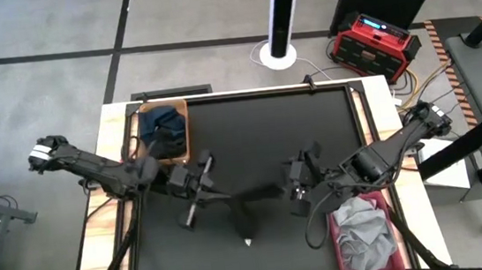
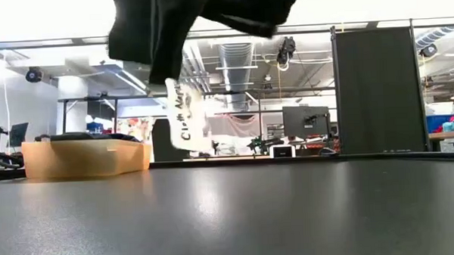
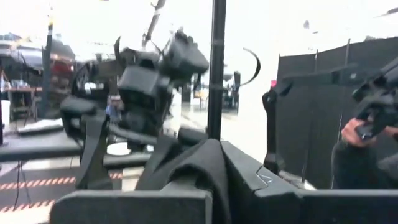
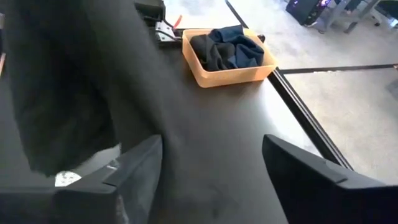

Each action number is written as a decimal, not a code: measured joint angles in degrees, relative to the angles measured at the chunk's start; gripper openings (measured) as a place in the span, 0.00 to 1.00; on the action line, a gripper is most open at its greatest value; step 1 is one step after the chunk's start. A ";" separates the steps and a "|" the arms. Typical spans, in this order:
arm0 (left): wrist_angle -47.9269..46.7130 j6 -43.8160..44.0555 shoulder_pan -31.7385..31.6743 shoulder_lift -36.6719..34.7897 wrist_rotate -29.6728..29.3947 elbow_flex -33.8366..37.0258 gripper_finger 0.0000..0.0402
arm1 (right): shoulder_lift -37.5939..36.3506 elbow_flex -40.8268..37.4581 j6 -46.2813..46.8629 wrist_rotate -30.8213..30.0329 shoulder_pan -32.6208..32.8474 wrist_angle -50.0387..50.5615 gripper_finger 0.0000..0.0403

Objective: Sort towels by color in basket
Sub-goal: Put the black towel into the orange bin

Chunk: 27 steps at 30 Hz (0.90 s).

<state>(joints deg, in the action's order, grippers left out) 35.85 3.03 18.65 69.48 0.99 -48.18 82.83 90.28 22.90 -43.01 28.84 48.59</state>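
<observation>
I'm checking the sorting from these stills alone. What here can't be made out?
- Orange basket: how many dark towels lie inside; they are bunched in every view.
- Red basket: count of grey towels; seen only from above.
- Black towel: its full shape; cut off by the low view's top edge.
- Tag: its text is only partly readable.

mat centre (image 1: 252,160): free | black towel (image 1: 246,207) hangs btwn arms, blocks | baskets (image 1: 173,115) at edges
</observation>
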 joint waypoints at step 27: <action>3.78 -2.14 0.04 0.91 -12.46 0.00 0.00 | 4.76 -2.93 -10.23 -8.39 4.75 -17.75 0.76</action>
<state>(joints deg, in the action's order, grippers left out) 39.63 0.89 18.70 70.38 -11.46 -48.18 87.59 87.35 12.66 -51.40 33.59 30.84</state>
